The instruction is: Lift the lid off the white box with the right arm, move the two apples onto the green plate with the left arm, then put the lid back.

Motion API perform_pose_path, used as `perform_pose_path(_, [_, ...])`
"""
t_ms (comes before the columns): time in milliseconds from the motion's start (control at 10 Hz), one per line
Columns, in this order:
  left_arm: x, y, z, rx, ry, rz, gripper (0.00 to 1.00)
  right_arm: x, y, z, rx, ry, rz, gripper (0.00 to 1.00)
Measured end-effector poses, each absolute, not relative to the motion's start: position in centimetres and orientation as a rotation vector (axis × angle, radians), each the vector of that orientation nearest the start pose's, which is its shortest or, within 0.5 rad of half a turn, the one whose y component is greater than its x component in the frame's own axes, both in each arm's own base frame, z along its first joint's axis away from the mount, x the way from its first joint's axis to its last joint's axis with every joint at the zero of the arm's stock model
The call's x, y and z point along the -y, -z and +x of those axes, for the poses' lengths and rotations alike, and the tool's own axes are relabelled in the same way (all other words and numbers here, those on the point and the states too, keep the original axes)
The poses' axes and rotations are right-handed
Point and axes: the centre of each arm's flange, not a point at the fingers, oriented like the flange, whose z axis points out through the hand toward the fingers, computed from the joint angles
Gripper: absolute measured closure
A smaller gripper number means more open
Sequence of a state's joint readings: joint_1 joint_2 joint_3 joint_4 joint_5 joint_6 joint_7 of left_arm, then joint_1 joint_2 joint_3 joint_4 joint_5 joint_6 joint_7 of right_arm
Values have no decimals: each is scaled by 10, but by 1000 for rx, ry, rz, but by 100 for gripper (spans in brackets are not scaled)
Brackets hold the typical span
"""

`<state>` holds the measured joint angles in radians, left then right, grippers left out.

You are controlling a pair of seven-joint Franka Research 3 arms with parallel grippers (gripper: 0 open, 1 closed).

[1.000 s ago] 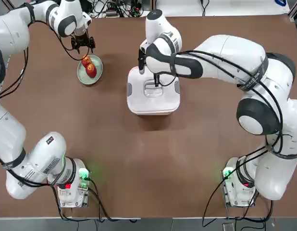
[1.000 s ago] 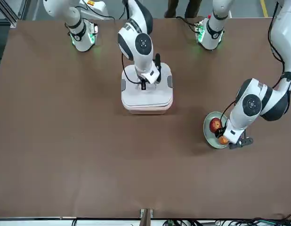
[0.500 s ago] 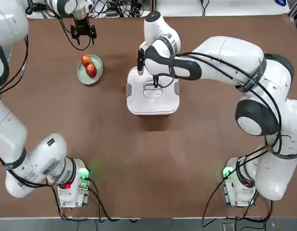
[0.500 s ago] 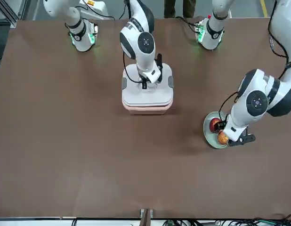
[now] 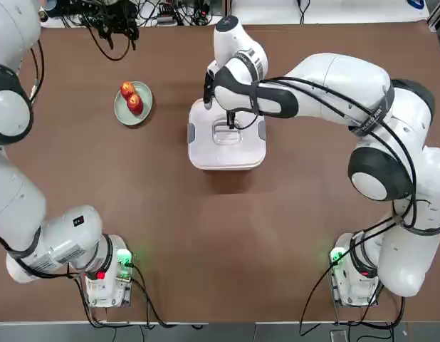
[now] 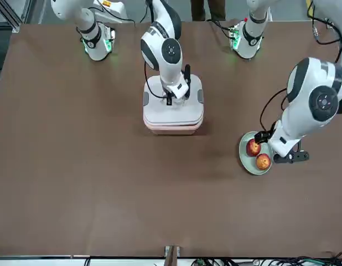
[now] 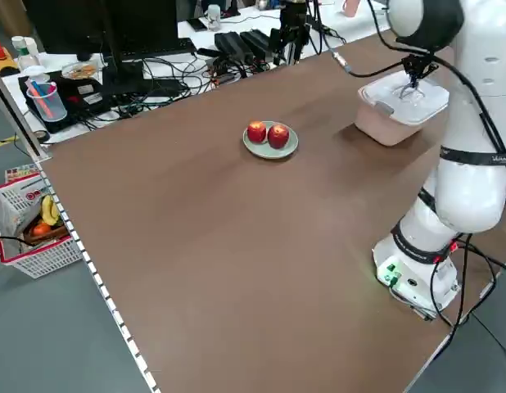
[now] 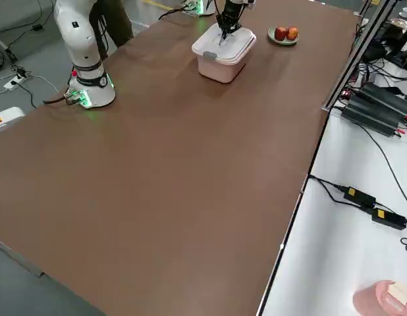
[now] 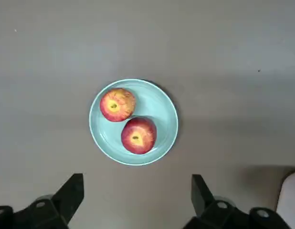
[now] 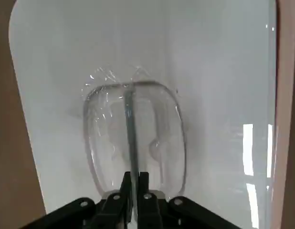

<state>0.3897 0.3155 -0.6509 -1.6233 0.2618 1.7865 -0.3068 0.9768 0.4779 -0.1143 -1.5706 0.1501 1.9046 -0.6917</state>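
Now, the brown rectangular table (image 5: 206,235) fills nearly the whole top view. The white jointed right arm (image 5: 334,85) spans from its base at lower right to the centre. The white jointed left arm (image 5: 21,214) climbs the left edge from its base at lower left.

The square rounded white box with pale pink walls (image 5: 227,158) sits just above centre in the top view, upper centre in the front view. On it rests the white square plastic lid (image 5: 243,142), rounded corners, grey clips at its left and right edges, a flat clear handle (image 10: 133,138) in the middle. Lid sits flush on the box, level, fully seated.

The right gripper (image 10: 133,183) points down over the lid's middle, fingers pinched shut on the thin upright rib of the handle.

The small round pale mint-green shallow plate (image 5: 122,110) lies in the upper left of the top view, well apart from the box. Inside it lie the two small round red apples with yellowish patches (image 5: 132,98), touching each other. In the left wrist view one apple shows more yellow, the other is mostly red.

The left gripper (image 9: 136,200) is raised at the top left edge of the top view, high above the plate. Its fingers are spread wide, holding nothing.
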Motion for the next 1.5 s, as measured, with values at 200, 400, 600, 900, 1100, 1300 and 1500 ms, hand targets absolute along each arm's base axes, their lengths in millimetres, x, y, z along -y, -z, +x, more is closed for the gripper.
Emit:
perform_pose_path(200, [83, -482, 620, -91, -68, -3038, 1, -519, -350, 423, 2076, -237, -2259, 66])
perform_pose_path(400, [73, -501, 609, -148, -100, -3014, 1, -517, -347, 426, 2086, -239, -2262, 36])
perform_pose_path(600, [63, -536, 590, -210, -120, -3020, 1, -514, -348, 431, 2094, -234, -2258, 7])
perform_pose_path(900, [48, -595, 554, -294, -143, -3041, 1, -511, -357, 441, 2080, -203, -2271, 0])
perform_pose_path(1100, [48, -619, 542, -292, -195, -3041, 1, -510, -366, 449, 2068, -172, -2283, 0])
perform_pose_path(1300, [49, -625, 539, -289, -208, -3043, 1, -498, -374, 466, 2007, -147, -2339, 0])
perform_pose_path(1500, [52, -629, 539, -275, -201, -3073, 0, -480, -390, 488, 1933, -111, -2406, 0])
